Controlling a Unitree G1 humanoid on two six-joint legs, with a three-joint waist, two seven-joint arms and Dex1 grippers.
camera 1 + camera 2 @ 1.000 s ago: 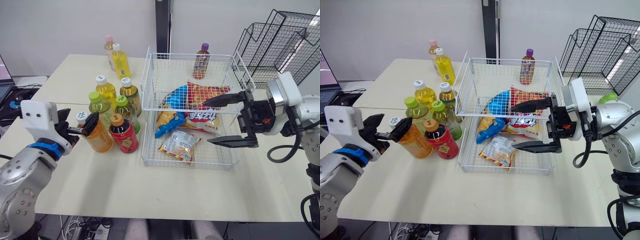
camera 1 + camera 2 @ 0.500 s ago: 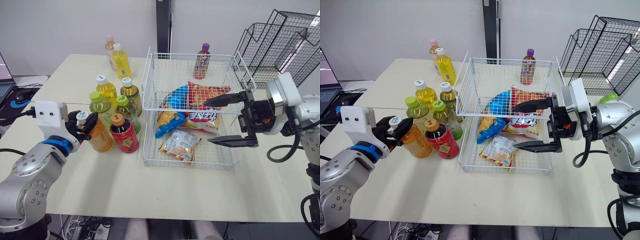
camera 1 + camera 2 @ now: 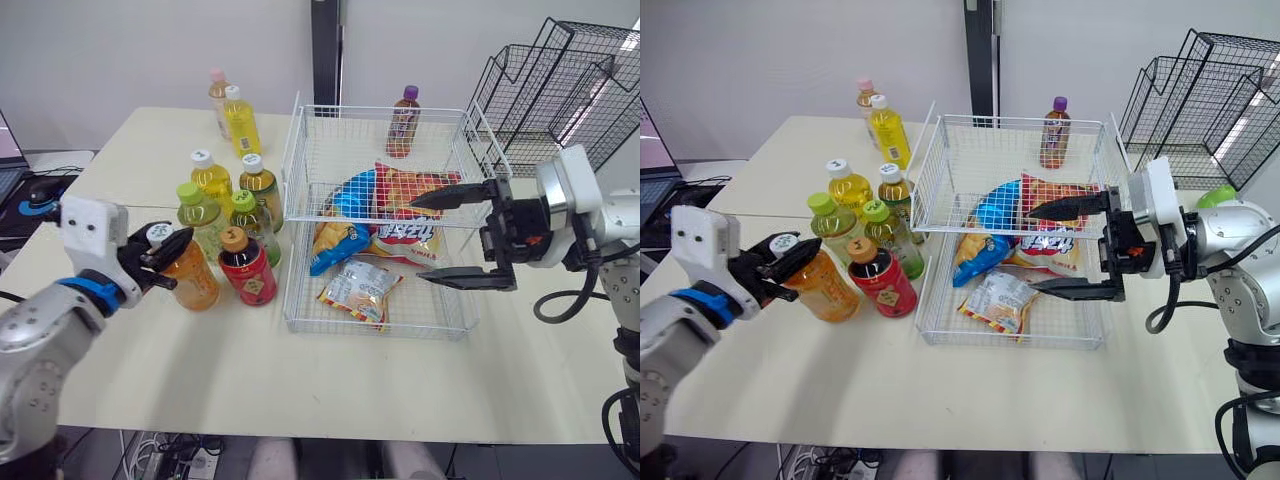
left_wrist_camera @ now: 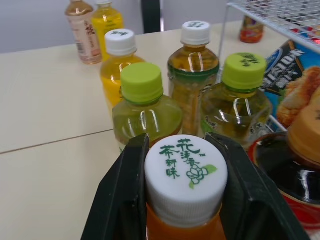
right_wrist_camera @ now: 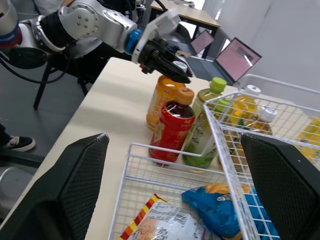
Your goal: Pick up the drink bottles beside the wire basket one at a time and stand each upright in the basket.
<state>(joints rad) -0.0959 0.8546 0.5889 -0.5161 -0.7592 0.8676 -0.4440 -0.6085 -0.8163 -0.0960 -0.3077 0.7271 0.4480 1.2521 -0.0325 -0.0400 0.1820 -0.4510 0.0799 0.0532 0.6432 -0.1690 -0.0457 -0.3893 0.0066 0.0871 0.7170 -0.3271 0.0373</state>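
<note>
Left wrist view: the left gripper (image 4: 178,145) has its two black fingers (image 4: 131,180) pressed on both sides of the white cap (image 4: 185,172) of the orange tea bottle (image 3: 193,282); that bottle leans at the left of the head picture, just beside the red bottle (image 3: 248,268); lift it straight up first so it bumps no neighbours; then carry it over the wire basket (image 3: 296,165) wall and stand it in the bare back part, away from the snack bags (image 3: 385,215); the right gripper (image 3: 418,240) hangs wide open over the basket, on the right.
</note>
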